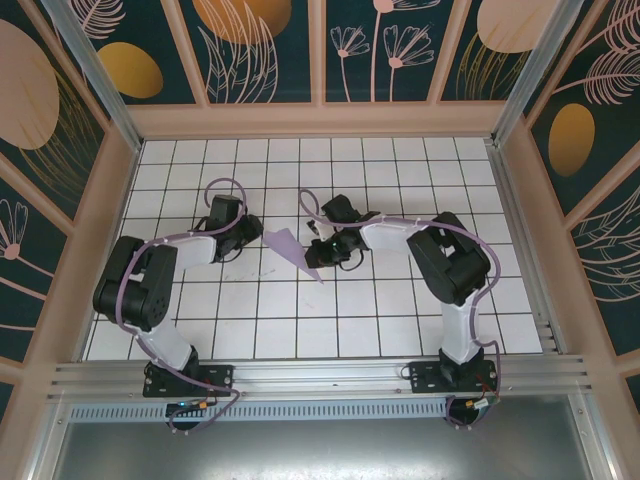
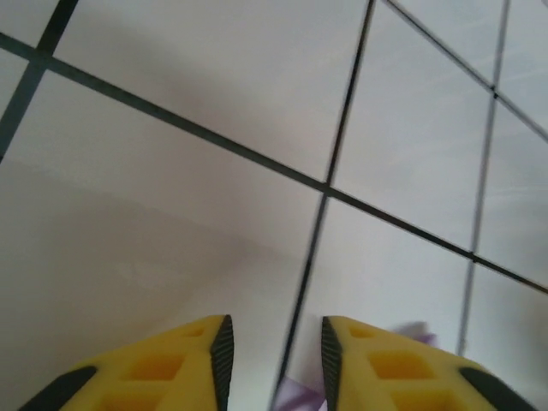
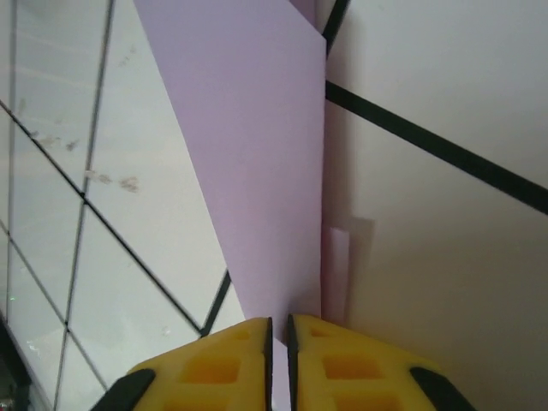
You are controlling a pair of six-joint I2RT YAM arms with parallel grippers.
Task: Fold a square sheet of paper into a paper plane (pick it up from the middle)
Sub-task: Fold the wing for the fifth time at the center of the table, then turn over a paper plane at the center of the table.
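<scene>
The left gripper (image 2: 276, 334) is open and empty. The paper plane (image 3: 248, 171) sits inside the right gripper (image 3: 279, 330); I cannot tell if it pinches.

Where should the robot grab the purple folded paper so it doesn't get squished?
Probably along the long straight edge of the purple paper, about midway, coming in from the right arm's side. It is thin and flat, so one jaw must go on each face. The right gripper sits astride it there. Its pointed tip would likely bend.

No legible text, label, brand, number or sign: the paper plane (image 3: 257, 171) ahead of the right fingers (image 3: 360, 364) is plain; the wall panels (image 1: 250, 40) bear floral motifs.
</scene>
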